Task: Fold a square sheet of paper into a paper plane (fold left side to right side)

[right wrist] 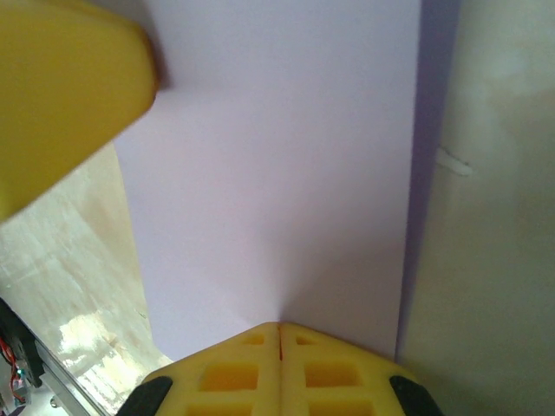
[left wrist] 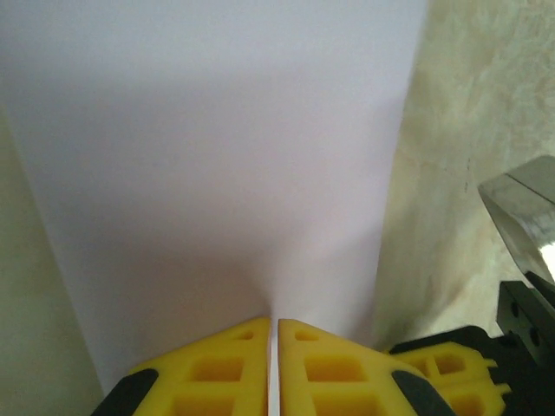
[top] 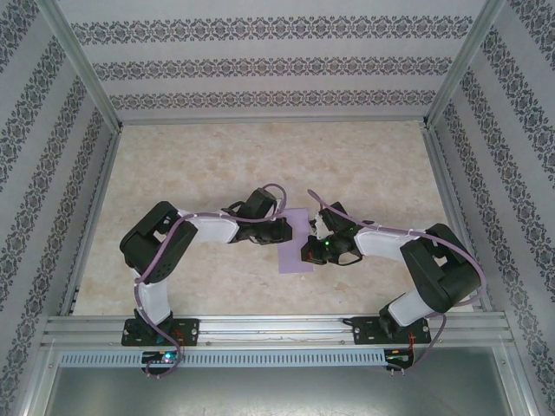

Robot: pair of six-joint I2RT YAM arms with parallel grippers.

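1. A beige marbled surface (top: pixel 260 156) is enclosed by patterned walls (top: pixel 260 65), and a metal frame (top: pixel 269 325) is seen along its near edge.
2. On the left, the left fingers (left wrist: pixel 225 373) are closed to a hairline slit. Their tips are set against the face of the paper and nothing is seen between them, so they are judged to be pressing on it, not gripping it.
3. At the middle of the surface, between the two arms, the square sheet of paper (top: pixel 293 256) is laid flat. From above it is seen as a narrow lavender strip, not a square.
4. On the right, the right fingers (right wrist: pixel 329 373) are shut tight. Their tips are likewise planted on the sheet, with faint creases spreading from the contact point.
5. The left-to-right fold is judged to be made and now being flattened, as the outline looks about half as wide as it is long. A darker band is seen along the right edge in the right wrist view, but it cannot be told whether it is a lower layer or a shadow.
6. No pointed nose or angled corner folds are seen, so the shaping of the plane is judged to be left.
7. The long axis is run from the near side to the far side, slightly tilted, and no end is marked as a nose.
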